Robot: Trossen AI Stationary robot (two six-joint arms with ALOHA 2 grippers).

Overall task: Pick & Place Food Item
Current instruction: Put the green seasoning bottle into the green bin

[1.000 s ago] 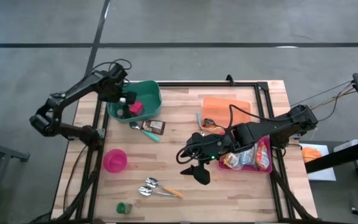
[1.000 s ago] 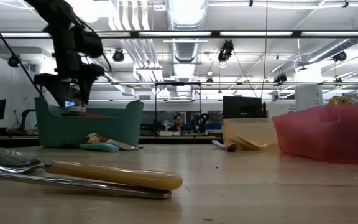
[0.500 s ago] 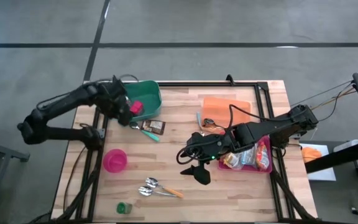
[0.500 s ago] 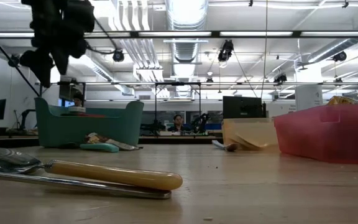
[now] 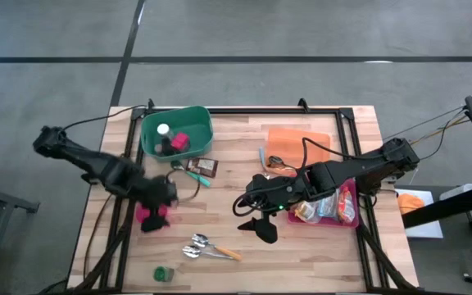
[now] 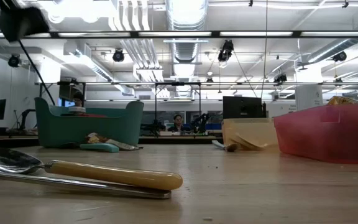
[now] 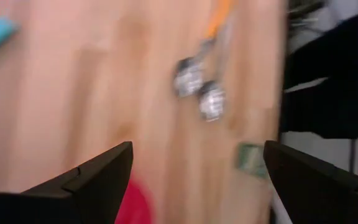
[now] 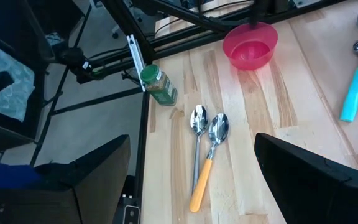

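Observation:
My left gripper (image 5: 161,205) hangs open and empty over the pink bowl (image 5: 147,216) at the table's left; its wrist view shows bare wood between the fingers (image 7: 197,146). My right gripper (image 5: 256,217) hovers open above the table's middle, holding nothing (image 8: 192,138). A green bin (image 5: 176,131) at the far left holds a pink item (image 5: 180,141) and a white one (image 5: 164,129). A brown snack wrapper (image 5: 205,166) lies on the wood beside the bin. A pink tray (image 5: 344,215) on the right holds food packets (image 5: 322,206).
Two spoons (image 5: 207,246) lie near the front edge, with a green jar (image 5: 164,274) to their left. A teal-handled tool (image 5: 197,177) lies by the wrapper. An orange cloth (image 5: 297,141) lies at the far right. Bare wood shows between the bowl and my right gripper.
My left gripper has swung away from above the green bin toward the table's near edge and now stands over the pink bowl. It rolled as it went. In the low view it has left the bin and moved to the upper left corner.

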